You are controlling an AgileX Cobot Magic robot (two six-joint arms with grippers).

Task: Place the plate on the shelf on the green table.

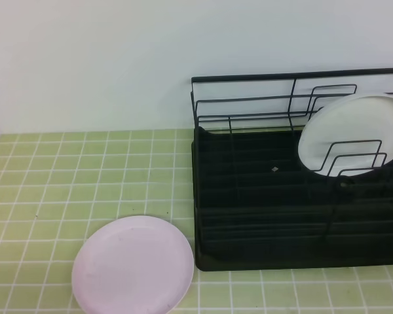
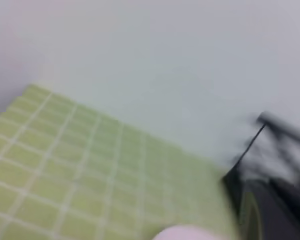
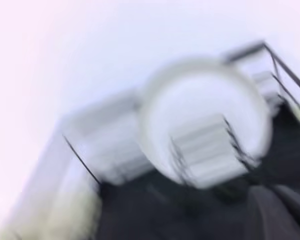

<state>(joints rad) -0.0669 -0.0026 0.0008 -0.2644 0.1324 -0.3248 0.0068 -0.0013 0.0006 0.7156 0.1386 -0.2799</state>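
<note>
The pale pink plate lies flat on the green tiled table at the front, just left of the shelf. A sliver of it shows at the bottom edge of the blurred left wrist view. The shelf is a black wire rack on a black tray at the right; it also shows in the left wrist view and in the right wrist view. A gripper shows at the bottom right of both wrist views.
A white plate stands upright in the rack's right slots, also in the right wrist view. A pale wall runs behind the table. Both wrist views are motion-blurred.
</note>
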